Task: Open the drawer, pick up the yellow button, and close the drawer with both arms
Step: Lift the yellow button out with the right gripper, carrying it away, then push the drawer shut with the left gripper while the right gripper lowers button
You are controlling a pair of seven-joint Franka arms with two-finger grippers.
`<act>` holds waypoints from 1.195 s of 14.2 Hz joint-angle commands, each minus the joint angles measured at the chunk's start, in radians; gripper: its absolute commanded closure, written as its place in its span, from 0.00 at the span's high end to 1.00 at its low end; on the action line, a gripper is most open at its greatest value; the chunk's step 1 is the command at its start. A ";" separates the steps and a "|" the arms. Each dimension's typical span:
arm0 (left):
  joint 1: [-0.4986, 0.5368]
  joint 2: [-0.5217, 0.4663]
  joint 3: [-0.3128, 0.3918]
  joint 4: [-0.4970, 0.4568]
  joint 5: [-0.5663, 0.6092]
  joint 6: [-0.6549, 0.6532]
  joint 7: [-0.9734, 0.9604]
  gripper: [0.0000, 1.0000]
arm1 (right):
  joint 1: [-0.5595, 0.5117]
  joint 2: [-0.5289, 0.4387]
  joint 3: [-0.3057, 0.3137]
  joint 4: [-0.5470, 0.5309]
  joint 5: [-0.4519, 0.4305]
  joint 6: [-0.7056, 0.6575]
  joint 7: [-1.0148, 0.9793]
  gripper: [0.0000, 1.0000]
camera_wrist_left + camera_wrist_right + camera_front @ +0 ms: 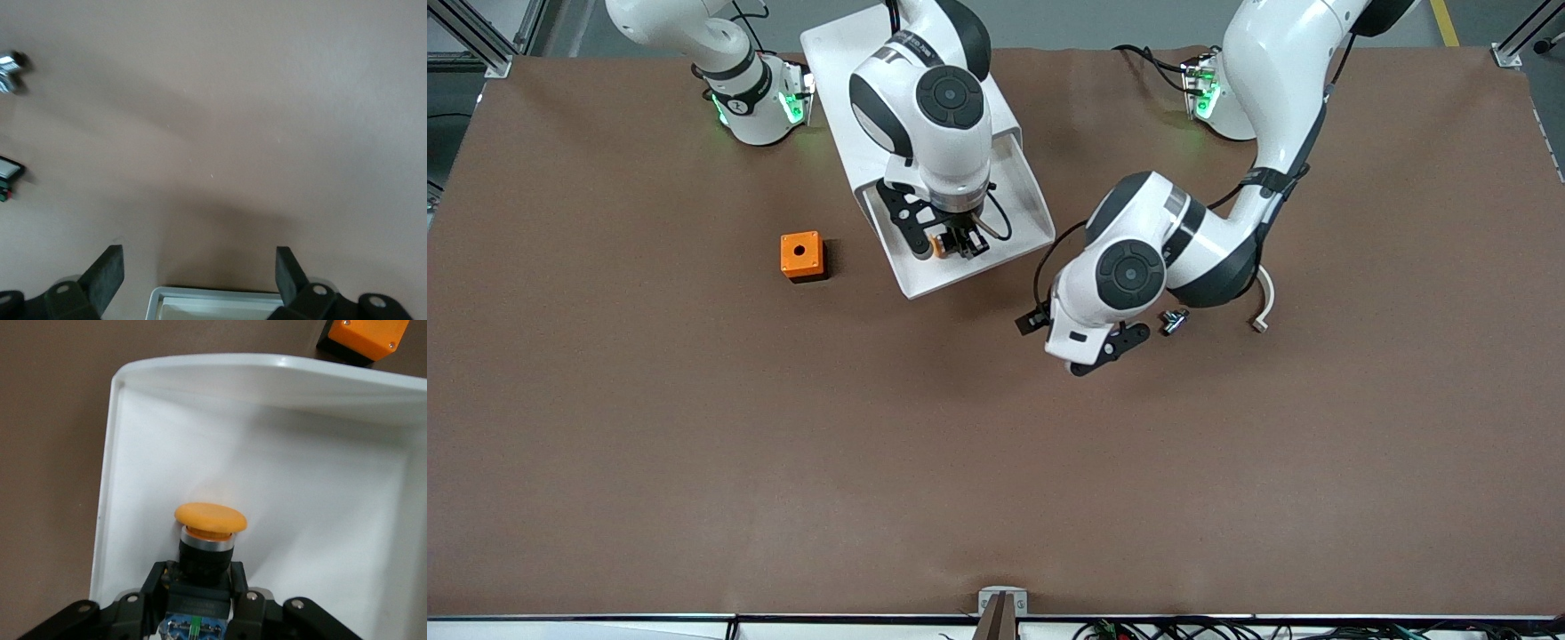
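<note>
The drawer [1021,182] stands pulled out of the white cabinet [845,62], and its white tray [267,427] holds only one thing, the button [208,540]. The right gripper [959,242] is down inside that tray, near the front wall, with its fingers [241,583] pressed in narrow against the button's dark body. The round orange-yellow cap sticks out just past the fingertips, and the tray floor around it is bare white. Whether the button rests on the floor or hangs just above it cannot be told.

Outside the drawer, an orange cube box [801,255] with a hole in its top sits on the brown table [694,444], beside the tray toward the right arm's end.

The left gripper [200,270] moves over bare table close to the drawer's corner, its fingers [107,273] spread wide with nothing between them. A small metal part [1174,320] lies on the table just beside the left wrist.
</note>
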 commanded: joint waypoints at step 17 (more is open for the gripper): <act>-0.168 -0.077 -0.132 -0.174 0.000 0.111 -0.316 1.00 | -0.687 -0.097 -0.021 0.054 -0.079 -0.207 -1.495 0.00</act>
